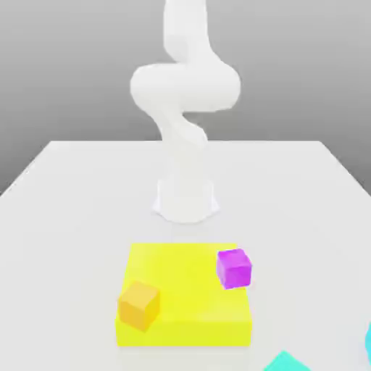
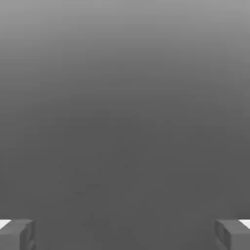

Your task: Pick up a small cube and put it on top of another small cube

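Finding the small cube (image 1: 287, 362) at five o'clock in the exterior view, sliced off by the picture's lower edge, with just a pointed turquoise corner left to see. Unable to make out its lower faces or its footing. Catching a sliver of a light blue thing (image 1: 369, 348) between four and five o'clock, cropped by the edge on the exterior view's right, too little to name.

Noting the claw (image 2: 125, 234) in the hand view, spread wide, pinching nothing between its fingertips (image 2: 27, 237), with the fingers themselves cropped at the picture's border. Reading only plain grey shading beyond them, too featureless to identify.

Tracing the white arm (image 1: 185, 87) up from its base (image 1: 185, 201) toward twelve o'clock, then losing it at the upper edge. Struggling with its joints, white blending into white.

Spotting the yellow block (image 1: 185, 282) at six o'clock, flat and broad on the white table (image 1: 80, 239). Seeing the orange cube (image 1: 139, 306) near its seven o'clock corner, tilted, overlapping the top and front face and hiding part of both. Seeing the purple cube (image 1: 234, 269) over its edge toward two o'clock, tilted too. Impossible to tell, for either cube, between touching the block and standing apart from it.
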`<control>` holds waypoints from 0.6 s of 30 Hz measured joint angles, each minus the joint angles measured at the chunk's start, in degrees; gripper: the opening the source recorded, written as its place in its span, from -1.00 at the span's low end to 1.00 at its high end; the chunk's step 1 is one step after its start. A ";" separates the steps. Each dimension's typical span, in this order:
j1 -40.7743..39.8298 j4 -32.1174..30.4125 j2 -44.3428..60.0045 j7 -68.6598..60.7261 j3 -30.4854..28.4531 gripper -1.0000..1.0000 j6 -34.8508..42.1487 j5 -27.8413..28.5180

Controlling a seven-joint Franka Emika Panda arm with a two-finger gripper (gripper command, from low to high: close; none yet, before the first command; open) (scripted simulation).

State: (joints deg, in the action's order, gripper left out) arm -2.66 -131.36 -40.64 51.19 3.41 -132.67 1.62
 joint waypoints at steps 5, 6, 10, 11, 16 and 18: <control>-5.44 0.82 10.55 11.24 7.23 0.00 -1.94 3.71; -6.32 0.98 12.60 13.57 8.52 0.00 -2.32 4.63; -9.13 1.68 20.92 23.30 13.07 0.00 -3.64 8.88; -9.61 1.85 23.03 25.80 14.00 0.00 -3.98 10.04; -11.08 2.73 33.61 38.14 17.59 0.00 -5.58 15.66; -10.69 3.07 37.79 42.87 18.05 0.00 -6.27 17.64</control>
State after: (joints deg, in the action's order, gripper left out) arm -13.35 -128.30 -2.85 94.06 21.46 -138.94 19.27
